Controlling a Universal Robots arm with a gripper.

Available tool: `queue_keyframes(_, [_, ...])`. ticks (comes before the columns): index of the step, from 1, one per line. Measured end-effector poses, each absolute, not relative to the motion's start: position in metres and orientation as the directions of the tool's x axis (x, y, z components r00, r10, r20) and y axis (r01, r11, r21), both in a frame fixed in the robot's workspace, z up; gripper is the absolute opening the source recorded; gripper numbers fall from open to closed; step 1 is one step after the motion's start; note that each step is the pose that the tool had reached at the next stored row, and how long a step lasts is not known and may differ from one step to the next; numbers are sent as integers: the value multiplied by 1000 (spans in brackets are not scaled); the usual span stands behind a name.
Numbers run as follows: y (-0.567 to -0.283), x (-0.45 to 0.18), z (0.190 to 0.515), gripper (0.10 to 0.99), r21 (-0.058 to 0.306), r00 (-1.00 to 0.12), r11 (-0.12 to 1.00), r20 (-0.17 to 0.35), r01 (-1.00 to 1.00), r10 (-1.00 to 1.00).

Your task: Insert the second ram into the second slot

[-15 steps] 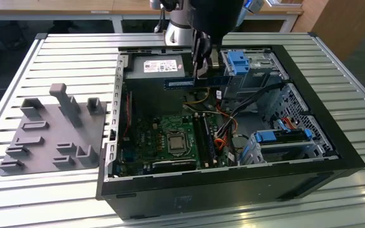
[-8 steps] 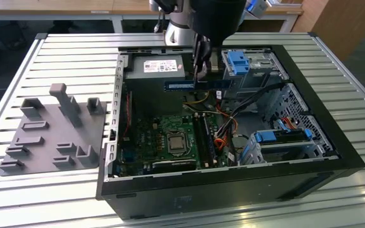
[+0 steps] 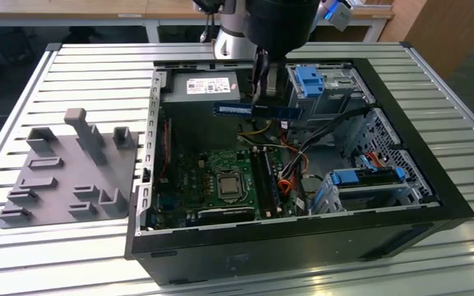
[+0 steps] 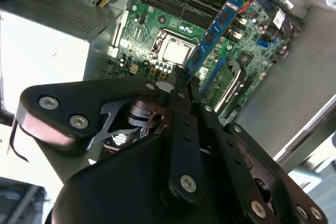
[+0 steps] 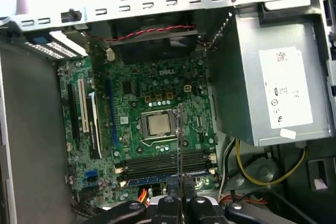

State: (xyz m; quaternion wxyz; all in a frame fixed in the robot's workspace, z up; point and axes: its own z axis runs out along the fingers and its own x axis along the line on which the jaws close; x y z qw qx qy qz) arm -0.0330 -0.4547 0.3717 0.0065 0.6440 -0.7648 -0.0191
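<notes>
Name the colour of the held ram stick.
Blue; the ram stick shows best in the exterior view.

A ribbed aluminium worktable (image 3: 81, 74) stands before wooden-topped desks (image 3: 72, 7) and a brown wooden cabinet (image 3: 447, 28), brightly lit.

The second ram (image 3: 258, 111), a thin blue circuit-board stick, is hanging level, long edge down, above the motherboard (image 3: 220, 179), not touching it.

The hand (image 5: 179, 202) pinches the second ram (image 5: 179, 142), seen edge-on in front of the memory slots (image 5: 152, 164) just beside the processor socket (image 5: 157, 124), with the grey power supply (image 5: 273, 77) near that socket.
</notes>
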Motion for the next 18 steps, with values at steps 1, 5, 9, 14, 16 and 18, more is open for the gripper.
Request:
queue_keyframes(1, [-455, -33, 371, 137, 38, -188, 188, -14, -982, -982])
queue_keyframes(5, [-455, -33, 370, 137, 37, -260, 259, -14, -965, -966])
queue_keyframes(9, [-455, -33, 369, 137, 37, -346, 345, -13, -938, -938])
queue_keyframes(14, [-455, -33, 367, 137, 37, -446, 446, -12, -895, -895])
queue_keyframes(16, [-455, -33, 367, 137, 37, -478, 477, -12, -878, -878])
queue_keyframes(18, [-455, -33, 366, 137, 37, -526, 525, -12, -850, -850])
